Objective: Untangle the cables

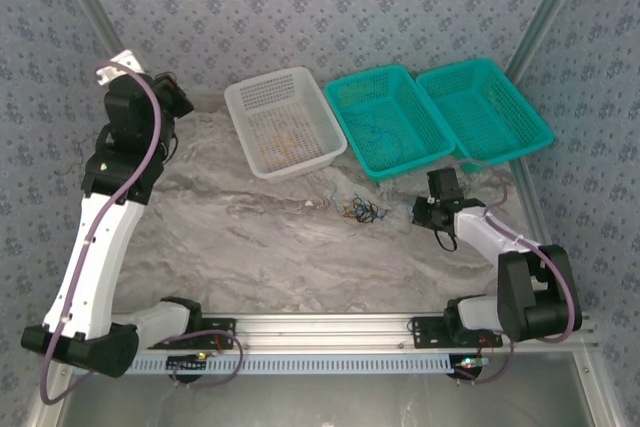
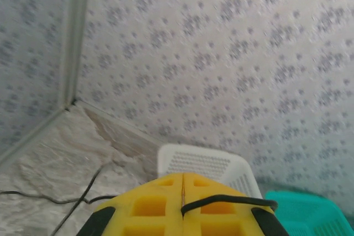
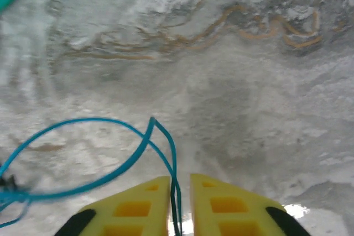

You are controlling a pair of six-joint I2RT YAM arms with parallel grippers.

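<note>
We pinched a black wire [image 2: 232, 197] in the shut left gripper [image 2: 183, 183], the right gripper [image 3: 180, 185] stood barely parted around a blue wire [image 3: 83, 119], and most cables [image 1: 362, 210] lay knotted.

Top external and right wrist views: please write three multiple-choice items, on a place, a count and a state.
1. The wire clump lies: A on the back wall; B on the metal rail; C on the table.
2. How many teal baskets? A one; B two; C three.
3. The right claw is: A parted around a blue wire; B pressed shut; C parted, nothing between.
Answers: 1 C, it rests before the baskets; 2 B, two beside a white basket; 3 A, wire crosses the gap.
</note>
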